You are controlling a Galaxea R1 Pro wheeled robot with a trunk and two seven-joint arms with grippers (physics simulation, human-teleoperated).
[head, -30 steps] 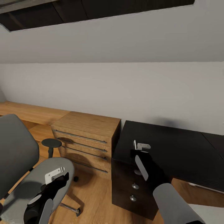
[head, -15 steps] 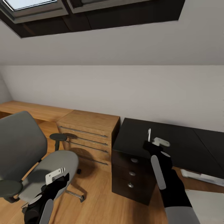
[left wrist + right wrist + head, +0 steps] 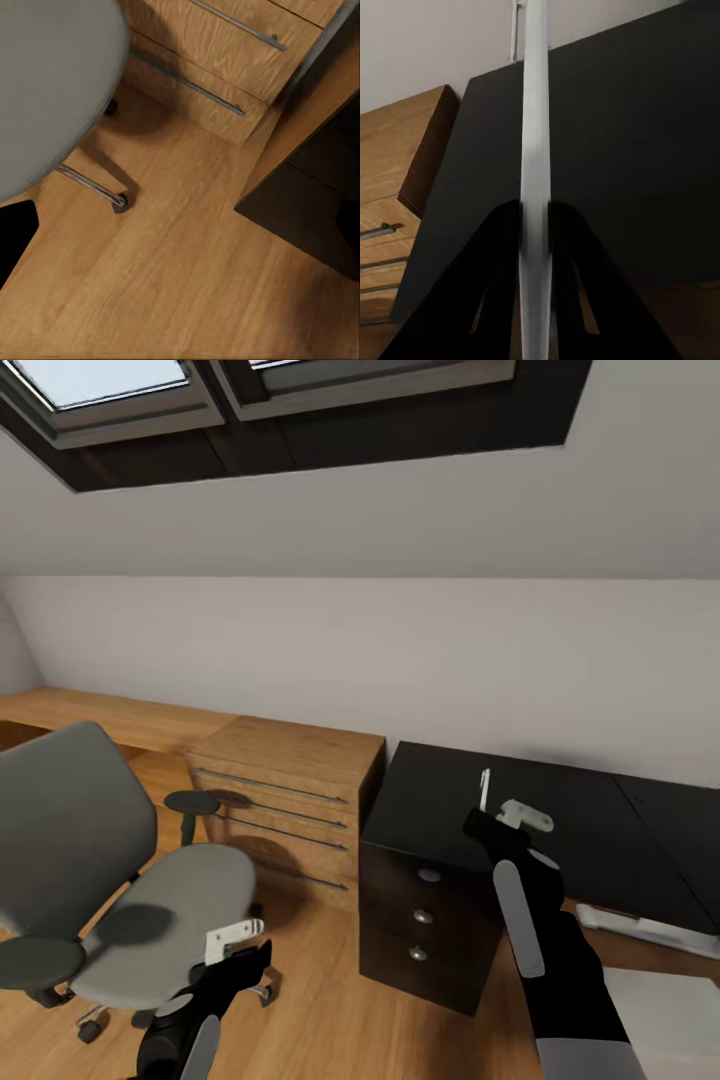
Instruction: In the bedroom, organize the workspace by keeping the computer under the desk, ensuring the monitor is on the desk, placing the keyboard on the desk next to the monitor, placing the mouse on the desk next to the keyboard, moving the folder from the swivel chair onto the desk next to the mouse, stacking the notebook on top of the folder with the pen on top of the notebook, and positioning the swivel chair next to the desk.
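the right gripper (image 3: 487, 812) pinches a thin pale pen (image 3: 535, 150) upright over the black tabletop (image 3: 560, 820); light, stiff, likely slippery, best held mid-shaft. the left gripper's (image 3: 240, 940) state cannot be told.

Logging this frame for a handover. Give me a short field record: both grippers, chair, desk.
right gripper: shut on pen, held upright above the desk
left gripper: low over the floor, beside the chair; open or shut unclear
chair: apart from the desk, the wooden cabinet between them
desk drawers: closed
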